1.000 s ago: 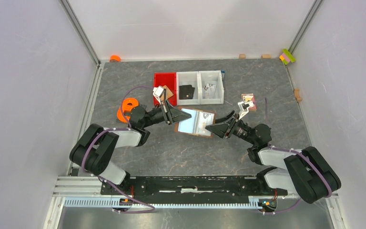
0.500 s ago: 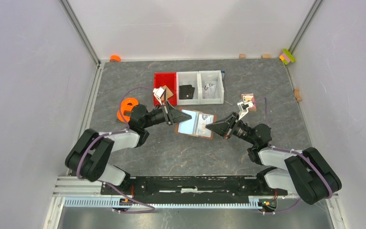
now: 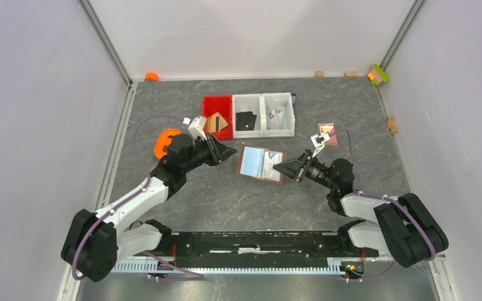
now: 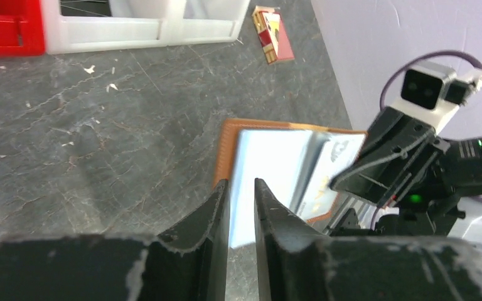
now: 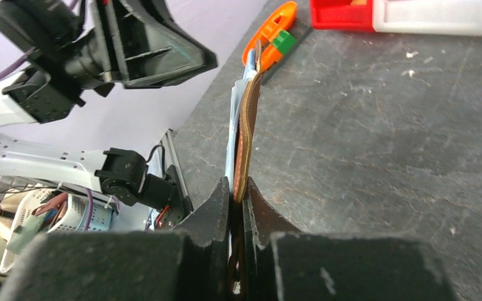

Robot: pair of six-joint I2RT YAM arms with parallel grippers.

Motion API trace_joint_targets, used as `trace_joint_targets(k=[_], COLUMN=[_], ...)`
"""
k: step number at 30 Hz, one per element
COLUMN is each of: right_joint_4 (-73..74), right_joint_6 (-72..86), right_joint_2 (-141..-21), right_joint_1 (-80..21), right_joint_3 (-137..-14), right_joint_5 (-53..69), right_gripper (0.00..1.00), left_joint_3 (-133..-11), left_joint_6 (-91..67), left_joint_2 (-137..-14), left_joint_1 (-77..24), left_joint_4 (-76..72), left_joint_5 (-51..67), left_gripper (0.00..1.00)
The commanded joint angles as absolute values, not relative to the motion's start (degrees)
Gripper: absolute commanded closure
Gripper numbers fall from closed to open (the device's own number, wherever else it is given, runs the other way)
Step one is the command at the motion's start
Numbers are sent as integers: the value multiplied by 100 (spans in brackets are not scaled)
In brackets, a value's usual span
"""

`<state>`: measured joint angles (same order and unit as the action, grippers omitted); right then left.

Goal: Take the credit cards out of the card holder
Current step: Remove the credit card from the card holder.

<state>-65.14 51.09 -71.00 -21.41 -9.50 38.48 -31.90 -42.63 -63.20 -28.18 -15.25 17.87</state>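
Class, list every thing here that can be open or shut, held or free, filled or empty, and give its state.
right gripper, shut on the card holder.
card holder, unfolded open, gripped at one edge.
left gripper, jaws slightly apart, holding nothing.
red bin, holds a brown piece.
middle white bin, holds a black piece.

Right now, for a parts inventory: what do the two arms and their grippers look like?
The left arm and right arm have black joint housings and white link shells, with a purple cable looping along each. The left gripper and right gripper are black wedges ending in two flat fingers. Each wrist carries a white camera block; a green light glows on the right wrist.
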Motion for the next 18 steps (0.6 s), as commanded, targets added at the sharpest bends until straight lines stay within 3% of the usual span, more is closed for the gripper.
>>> trace_joint_targets(k=[1, 6, 12, 18], right_joint_4=[-6381, -6599, -6985, -7690], right_joint_6=[4965, 5113, 5346, 5854], right_joint_2=[-7201, -7278, -7393, -7645], right_joint_1=[-2074, -2074, -2074, -2074], right_joint_3=[-1091, -1093, -1083, -1069], right_joint_5=[3740, 3873, 4093, 4359], right_gripper=[100, 100, 100, 100], left_joint_3=[-3387, -3889, -4067, -4111], left_joint_6=[-3667, -3431, -3472, -3607], left_joint_2=[-6344, -7173, -7727, -7964], left_joint_1=[-3087, -3715, -3876, -3876], left_joint_4=[-1765, -2012, -2156, -2348], left_joint_5=[2188, 3058, 3375, 3624], left_gripper=[77, 79, 69, 68])
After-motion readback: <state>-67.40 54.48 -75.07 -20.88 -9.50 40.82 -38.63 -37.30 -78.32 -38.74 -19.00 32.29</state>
